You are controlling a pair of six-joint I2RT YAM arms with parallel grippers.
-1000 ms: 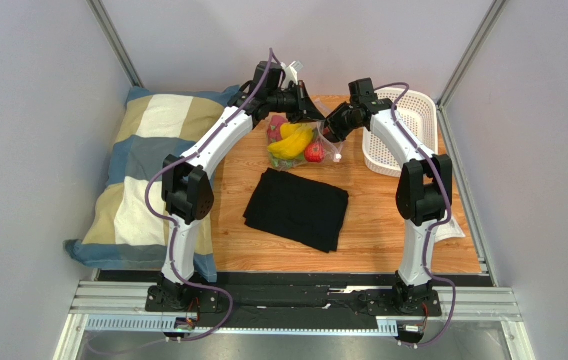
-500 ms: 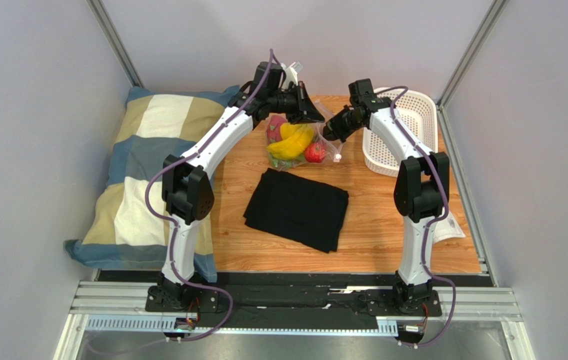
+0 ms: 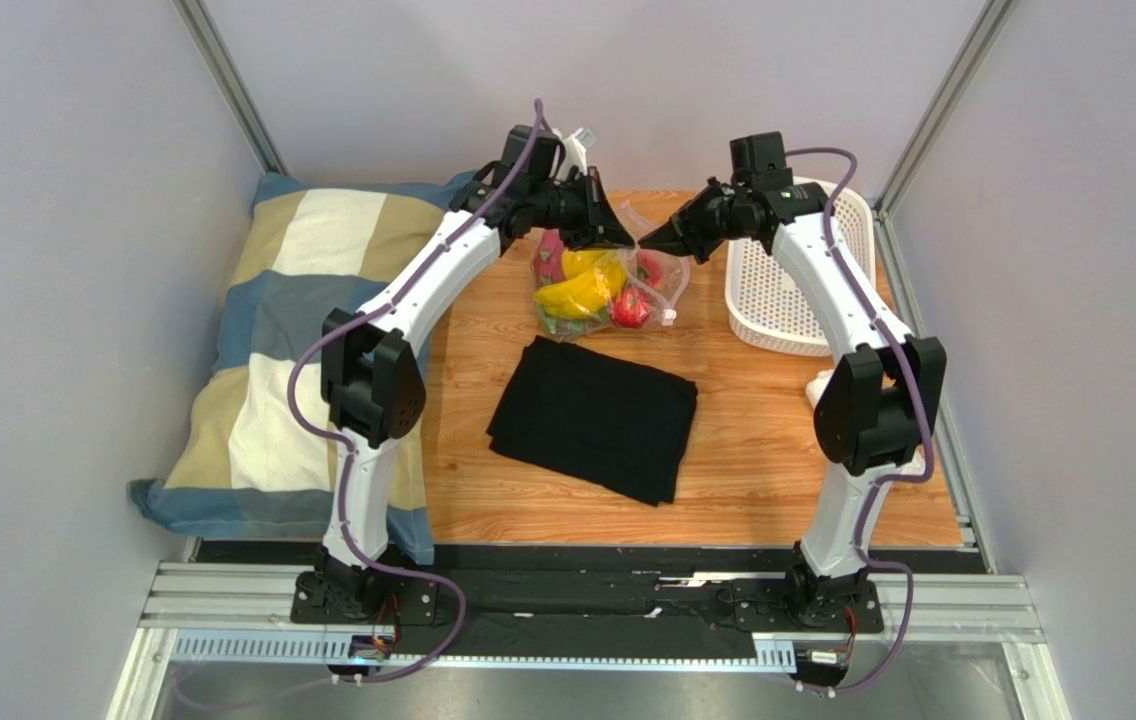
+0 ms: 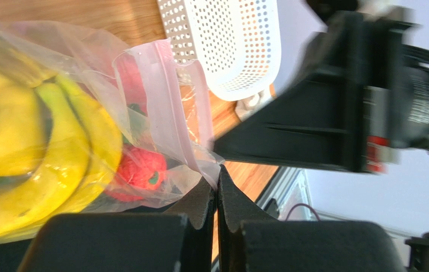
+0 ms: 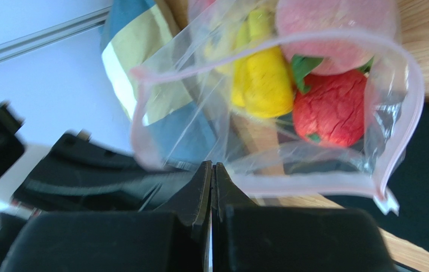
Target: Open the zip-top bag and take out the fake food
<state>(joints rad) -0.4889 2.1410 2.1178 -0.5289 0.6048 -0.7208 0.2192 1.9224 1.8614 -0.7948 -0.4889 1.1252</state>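
— Looking from above, where is the zip-top bag [image 3: 661,293]?
— At the far middle of the desk [image 3: 747,450], between the two arms, with the fake food [image 3: 583,290] inside it. The left claw [image 3: 622,236] and the right claw [image 3: 651,240] meet almost tip to tip at its top. A white basket [image 3: 792,278] lies to the right, a black cloth [image 3: 594,417] nearer the arms and a pillow [image 3: 281,338] to the left.
— And the left wrist view?
— The left claw is clamped on the bag's edge beside the pink zip strip [image 4: 164,107], whose two sides stand apart. Bananas [image 4: 35,147] and a red fruit [image 4: 140,169] show through the plastic.
— The right wrist?
— The right claw is empty just above the bag's mouth, jaws pressed together. The strip forms an open loop, with the food inside.
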